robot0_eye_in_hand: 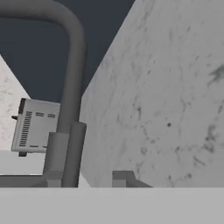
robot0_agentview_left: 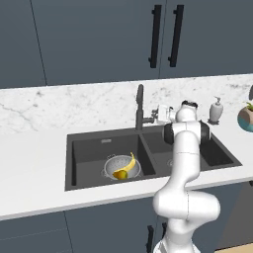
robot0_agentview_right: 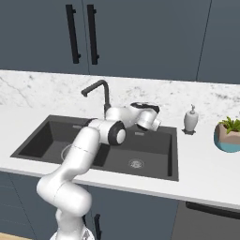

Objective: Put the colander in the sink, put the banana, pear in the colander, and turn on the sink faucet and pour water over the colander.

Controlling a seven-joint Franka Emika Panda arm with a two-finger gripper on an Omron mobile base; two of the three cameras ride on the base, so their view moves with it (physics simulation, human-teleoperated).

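Your colander sits in the sink's left basin, one banana and one pear inside, pear half hidden. At the sink faucet, your gripper is blurred; jaws unreadable. One soap dispenser, one plant cut off.

Colander in left basin of sink, banana and pear inside; sink faucet behind divider; gripper apparently at its right.

A plain white countertop is backed by a marble-patterned backsplash. Dark blue-grey upper cabinets are fitted with black vertical handles. Matching base cabinets are installed below.
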